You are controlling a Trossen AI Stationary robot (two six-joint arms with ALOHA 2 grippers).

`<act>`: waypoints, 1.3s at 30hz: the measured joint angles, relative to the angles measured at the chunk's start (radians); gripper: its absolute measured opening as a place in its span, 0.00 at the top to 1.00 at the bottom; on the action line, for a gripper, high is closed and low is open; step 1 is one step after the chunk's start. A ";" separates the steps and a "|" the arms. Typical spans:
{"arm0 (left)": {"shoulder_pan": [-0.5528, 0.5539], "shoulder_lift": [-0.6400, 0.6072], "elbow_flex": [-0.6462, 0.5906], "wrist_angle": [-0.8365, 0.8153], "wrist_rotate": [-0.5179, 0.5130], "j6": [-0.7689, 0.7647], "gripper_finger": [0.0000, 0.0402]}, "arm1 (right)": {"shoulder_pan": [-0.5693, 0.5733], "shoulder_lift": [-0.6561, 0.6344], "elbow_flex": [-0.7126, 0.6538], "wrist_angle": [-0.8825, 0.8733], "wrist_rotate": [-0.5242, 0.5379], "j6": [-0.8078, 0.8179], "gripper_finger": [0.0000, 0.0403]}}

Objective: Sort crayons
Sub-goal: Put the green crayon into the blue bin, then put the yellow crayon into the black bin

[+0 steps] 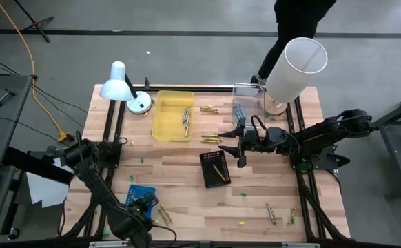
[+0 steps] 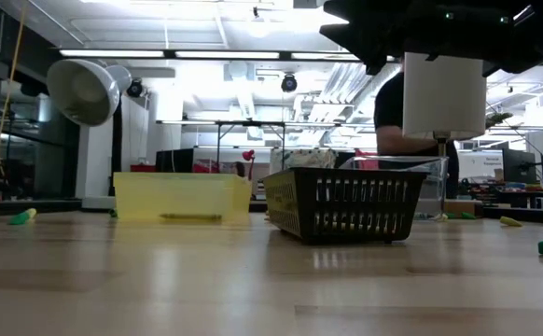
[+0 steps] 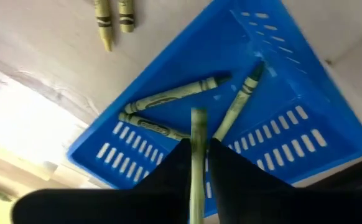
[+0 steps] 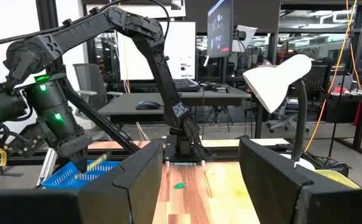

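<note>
While my left tool point(image 3: 196, 171) hangs over the blue tray point(image 3: 280, 81) at the near left of the worktop point(image 1: 187, 186), its wrist view shows what the overhead view blurs: a green crayon point(image 3: 198, 155) stands between its two dark fingers point(image 3: 168, 180), reaching down toward the tray floor. The fingers sit close on either side of it, but I cannot tell whether they clamp it or have let go. Three more green crayons point(image 3: 175, 93) lie inside that tray, just beyond the tip of the one between my fingers, and two yellowish crayons point(image 3: 112, 15) rest on the wood outside it.

From above, I see my right tool point(image 1: 240, 146) near the middle of the worktop, beside the black basket point(image 1: 214, 167), which holds a yellow crayon point(image 1: 219, 172); its own wrist view shows its fingers point(image 4: 137, 180) wide apart with nothing between them. The overhead view shows greyish crayons point(image 1: 185, 118) in the yellow tray point(image 1: 166, 120) and loose crayons point(image 1: 209, 109) scattered on the wood
</note>
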 joint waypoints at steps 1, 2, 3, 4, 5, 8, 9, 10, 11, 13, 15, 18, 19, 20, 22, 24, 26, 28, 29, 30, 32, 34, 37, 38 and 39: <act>0.000 0.000 0.000 0.000 0.008 0.000 0.88 | 0.000 0.000 0.000 0.000 0.000 0.000 0.49; 0.000 0.000 0.000 0.000 0.015 0.000 0.86 | 0.000 0.000 0.000 0.000 0.000 -0.001 0.49; 0.000 0.000 0.000 0.000 0.019 -0.007 0.83 | 0.000 0.000 0.000 0.000 0.000 -0.002 0.49; 0.000 0.000 0.000 0.000 0.021 -0.019 0.81 | 0.000 0.000 0.000 0.000 0.000 -0.002 0.49; 0.000 0.000 0.000 0.000 0.021 -0.034 0.79 | 0.000 0.000 0.000 0.000 0.000 -0.002 0.49; 0.001 -0.001 0.000 -0.004 0.021 -0.086 0.72 | 0.000 0.000 0.000 0.000 0.000 -0.002 0.49; 0.004 -0.003 0.000 -0.008 0.019 -0.109 0.70 | 0.000 0.000 0.000 0.000 0.000 -0.002 0.49; 0.008 -0.006 0.001 -0.014 0.011 -0.138 0.68 | 0.000 0.000 0.000 0.000 0.000 -0.002 0.49; 0.014 -0.008 0.005 -0.031 -0.006 -0.172 0.67 | 0.000 0.000 0.000 0.000 0.000 -0.002 0.49; 0.036 -0.017 0.019 -0.069 -0.067 -0.238 0.64 | 0.000 0.000 0.000 0.000 0.000 -0.003 0.49; 0.067 -0.048 0.021 -0.077 -0.160 -0.305 0.63 | 0.000 0.000 0.000 0.000 0.000 -0.003 0.49; 0.109 -0.139 -0.013 0.009 -0.373 -0.382 0.62 | 0.000 0.000 0.000 0.000 0.000 -0.003 0.49; 0.121 -0.182 -0.040 0.065 -0.451 -0.390 0.62 | 0.000 0.000 0.000 0.000 0.000 -0.005 0.49; 0.132 -0.227 -0.075 0.128 -0.530 -0.390 0.62 | 0.000 0.000 0.000 0.000 0.000 -0.009 0.49; 0.159 -0.333 -0.172 0.297 -0.664 -0.384 0.62 | 0.000 0.000 0.000 0.000 0.000 -0.011 0.49; 0.192 -0.442 -0.299 0.485 -0.746 -0.346 0.62 | 0.000 0.000 0.000 0.000 0.000 -0.011 0.49; 0.230 -0.541 -0.446 0.730 -0.782 -0.272 0.62 | 0.000 0.000 0.000 0.000 0.000 -0.011 0.49; 0.277 -0.623 -0.603 1.013 -0.774 -0.170 0.62 | 0.000 0.000 0.000 0.000 0.000 -0.021 0.49; 0.306 -0.655 -0.682 1.169 -0.747 -0.115 0.62 | 0.000 0.000 0.000 0.000 0.000 -0.028 0.49; 0.335 -0.677 -0.756 1.328 -0.711 -0.064 0.62 | 0.000 0.000 0.000 0.000 0.000 -0.029 0.49; 0.396 -0.699 -0.878 1.615 -0.622 0.029 0.62 | 0.000 0.000 0.000 0.000 0.000 -0.030 0.49; 0.453 -0.700 -0.971 1.857 -0.555 0.090 0.62 | 0.000 0.000 0.000 0.001 0.000 -0.030 0.49; 0.523 -0.701 -1.046 2.091 -0.513 0.124 0.62 | 0.000 0.000 0.000 0.001 0.000 -0.030 0.49; 0.540 -0.701 -1.057 2.126 -0.509 0.129 0.62 | 0.000 0.000 0.000 0.001 0.000 -0.030 0.49; 0.554 -0.700 -1.066 2.150 -0.509 0.133 0.62 | 0.000 0.000 0.000 0.001 0.000 -0.029 0.49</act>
